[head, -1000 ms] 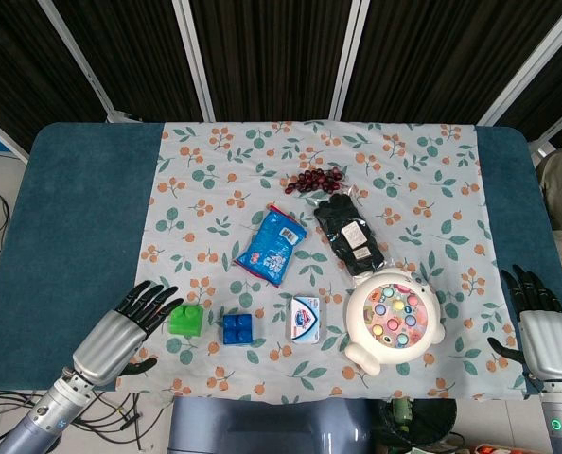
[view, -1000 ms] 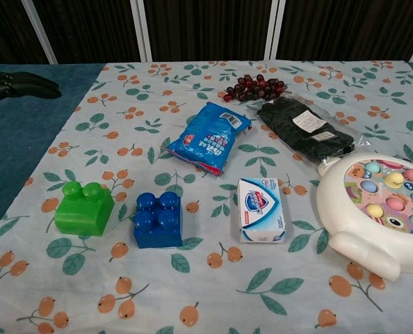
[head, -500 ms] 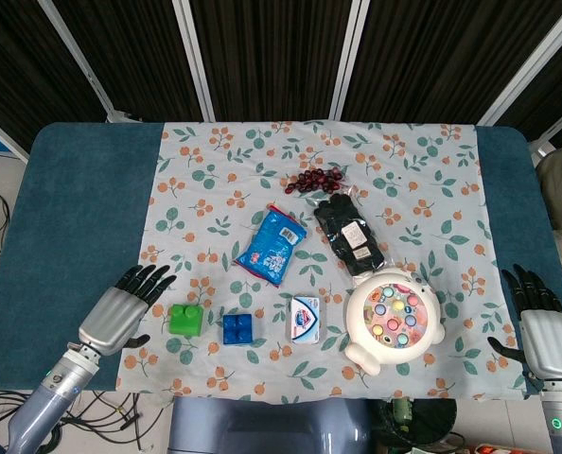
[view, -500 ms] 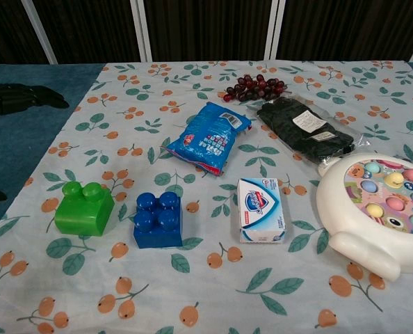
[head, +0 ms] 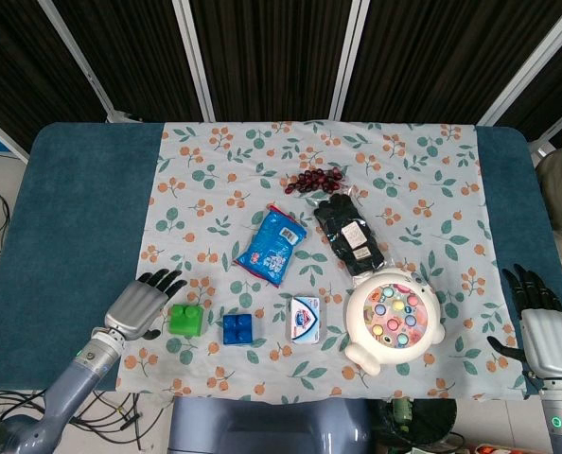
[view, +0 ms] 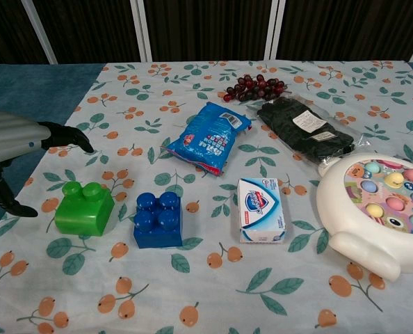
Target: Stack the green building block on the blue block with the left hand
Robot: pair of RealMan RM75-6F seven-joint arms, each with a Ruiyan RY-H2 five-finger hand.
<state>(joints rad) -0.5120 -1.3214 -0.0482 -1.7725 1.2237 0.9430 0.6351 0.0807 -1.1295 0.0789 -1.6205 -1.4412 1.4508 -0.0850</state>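
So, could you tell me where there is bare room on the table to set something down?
Bare cloth runs along the far edge behind the grapes, and the blue margins flank the cloth. It is crowded from the green block and blue block past the soap to the fishing toy.

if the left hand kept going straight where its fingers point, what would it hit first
Probably nothing: the left hand points up the cloth, passing just left of the green block. Depth is unclear, so it might graze it.
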